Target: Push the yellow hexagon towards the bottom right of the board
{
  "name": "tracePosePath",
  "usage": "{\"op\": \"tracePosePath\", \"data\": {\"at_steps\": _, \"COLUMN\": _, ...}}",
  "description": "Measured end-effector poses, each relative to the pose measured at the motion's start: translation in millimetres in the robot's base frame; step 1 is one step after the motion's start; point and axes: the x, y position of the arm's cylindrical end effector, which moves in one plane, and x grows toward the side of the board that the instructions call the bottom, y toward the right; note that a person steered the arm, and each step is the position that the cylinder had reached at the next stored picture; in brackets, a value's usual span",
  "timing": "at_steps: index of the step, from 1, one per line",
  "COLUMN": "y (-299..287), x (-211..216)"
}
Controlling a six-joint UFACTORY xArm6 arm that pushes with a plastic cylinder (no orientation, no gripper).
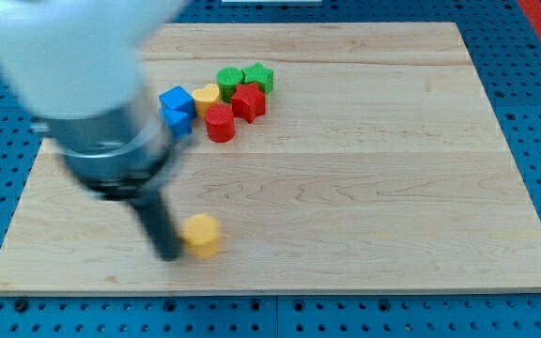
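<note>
The yellow hexagon lies on the wooden board near its bottom edge, left of centre. My tip is moving just to the left of the hexagon, touching or almost touching its left side. The blurred arm body fills the view's top left above the rod.
A cluster of blocks sits near the top, left of centre: a blue block with another blue piece below it, a yellow block, a red cylinder, a red star, a green cylinder and a green star.
</note>
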Motion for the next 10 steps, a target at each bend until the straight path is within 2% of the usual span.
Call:
{"op": "tracePosePath", "data": {"at_steps": 1, "y": 86, "x": -6}}
{"op": "tracePosePath", "data": {"at_steps": 2, "y": 29, "x": -12}}
{"op": "tracePosePath", "data": {"at_steps": 3, "y": 70, "x": -30}}
{"op": "tracePosePath", "data": {"at_steps": 4, "y": 138, "x": -61}}
{"op": "tracePosePath", "data": {"at_steps": 6, "y": 118, "x": -86}}
{"op": "tracePosePath", "data": {"at_steps": 8, "y": 208, "x": -84}}
{"op": "tracePosePath", "data": {"at_steps": 10, "y": 248, "x": -71}}
